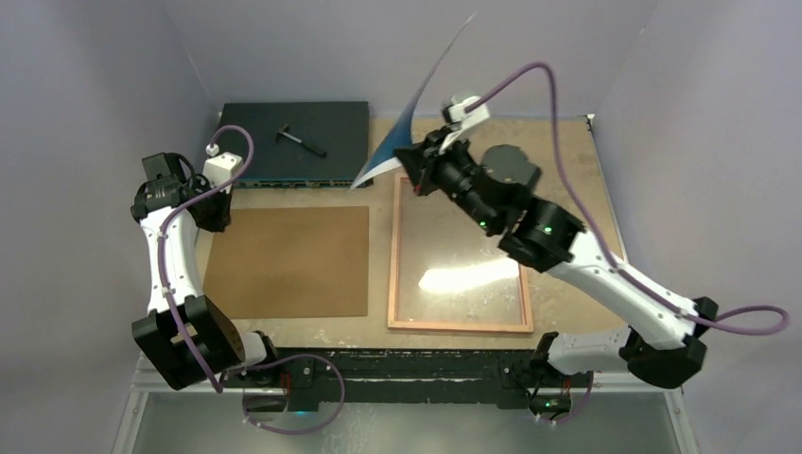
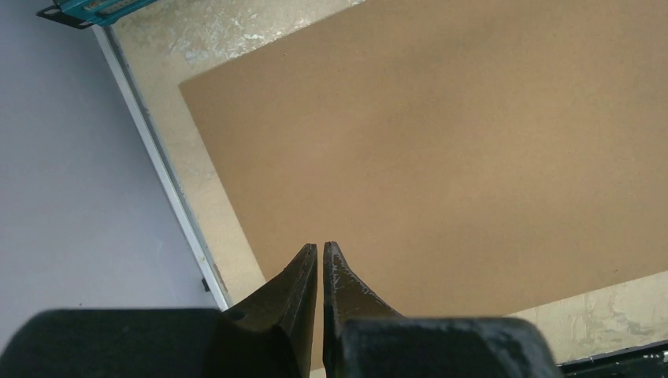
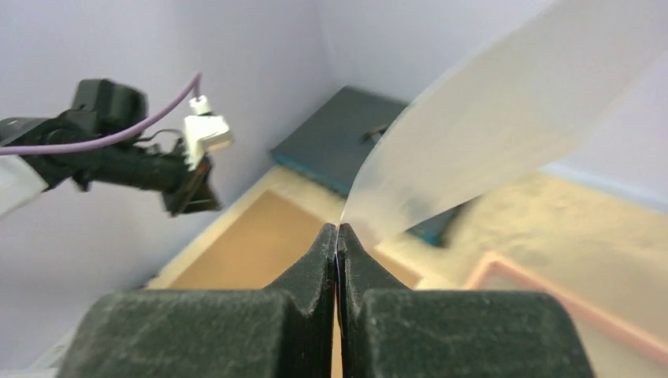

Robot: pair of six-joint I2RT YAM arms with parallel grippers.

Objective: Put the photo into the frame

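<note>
Pinching the photo [image 1: 426, 90] by its lower edge, the right gripper [image 1: 412, 157] holds it aloft, the sheet rising toward one o'clock. The frame [image 1: 459, 327] lies flat at the gripper's six o'clock. The left gripper [image 2: 321, 253], jaws pressed nearly together and empty, hovers over the brown backing board [image 2: 441, 157], at the frame's nine o'clock.

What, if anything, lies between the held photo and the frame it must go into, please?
Nothing visible does. The right gripper holds the photo in the air above the far edge of the frame, whose visible pane is bare; the backing board lies apart, to its left.
</note>
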